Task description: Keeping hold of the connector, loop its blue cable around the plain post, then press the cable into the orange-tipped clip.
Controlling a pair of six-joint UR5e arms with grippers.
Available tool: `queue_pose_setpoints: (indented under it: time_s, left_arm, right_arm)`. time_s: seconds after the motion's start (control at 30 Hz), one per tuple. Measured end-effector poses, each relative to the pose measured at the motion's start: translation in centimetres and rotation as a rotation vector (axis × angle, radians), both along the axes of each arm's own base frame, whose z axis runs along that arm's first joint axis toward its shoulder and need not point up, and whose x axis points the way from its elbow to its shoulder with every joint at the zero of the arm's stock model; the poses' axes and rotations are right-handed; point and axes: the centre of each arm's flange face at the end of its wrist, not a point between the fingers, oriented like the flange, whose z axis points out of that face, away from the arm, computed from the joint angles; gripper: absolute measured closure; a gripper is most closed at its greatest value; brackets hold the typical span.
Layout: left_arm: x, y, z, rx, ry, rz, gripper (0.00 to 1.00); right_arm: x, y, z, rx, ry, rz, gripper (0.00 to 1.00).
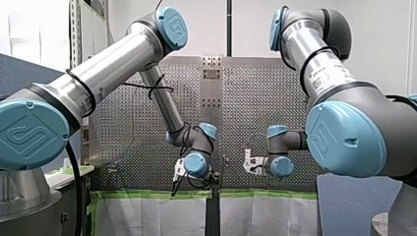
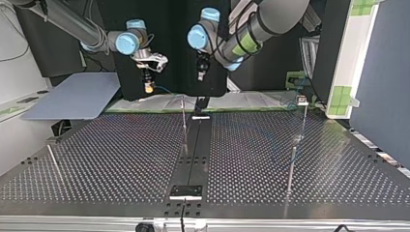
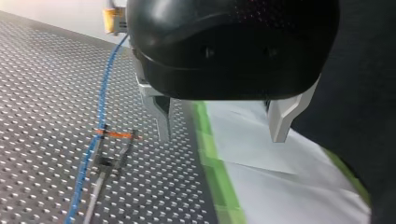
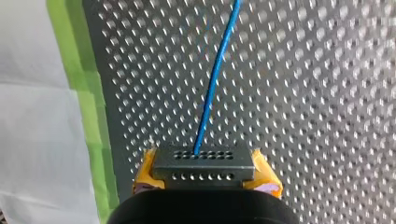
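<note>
Right pincer (image 4: 205, 173), yellow pads: pinching the dark connector (image 4: 204, 163) over the perforated tabletop (image 4: 317, 93). The blue cable (image 4: 212, 84) leaves the connector and runs ahead across the holes. Left pincer (image 3: 222, 123), metal fingers: spread, holding nothing, near the orange-tipped clip (image 3: 116, 135), whose orange tip the cable crosses.
</note>
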Motion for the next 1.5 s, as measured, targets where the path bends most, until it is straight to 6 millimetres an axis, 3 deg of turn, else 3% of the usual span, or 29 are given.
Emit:
queue_pose_setpoints:
  time_s: [0.5,0.97,1.5]
  left_arm:
    - [-0.5,1.5,-0.8,0.006,0.030,0.003,0.00]
    - [-0.1,1.9,-0.8,-0.001,0.031,0.013,0.00]
    - [-0.7,2.1,-1.2,-0.002,0.035,0.016,0.00]
  right_arm:
    - [2.3,3.2,-0.6,0.016,0.028,0.088,1.00]
    - [3.7,2.3,0.4,-0.043,-0.040,0.125,1.00]
    - [3.2,4.0,-0.8,-0.016,0.013,0.120,1.00]
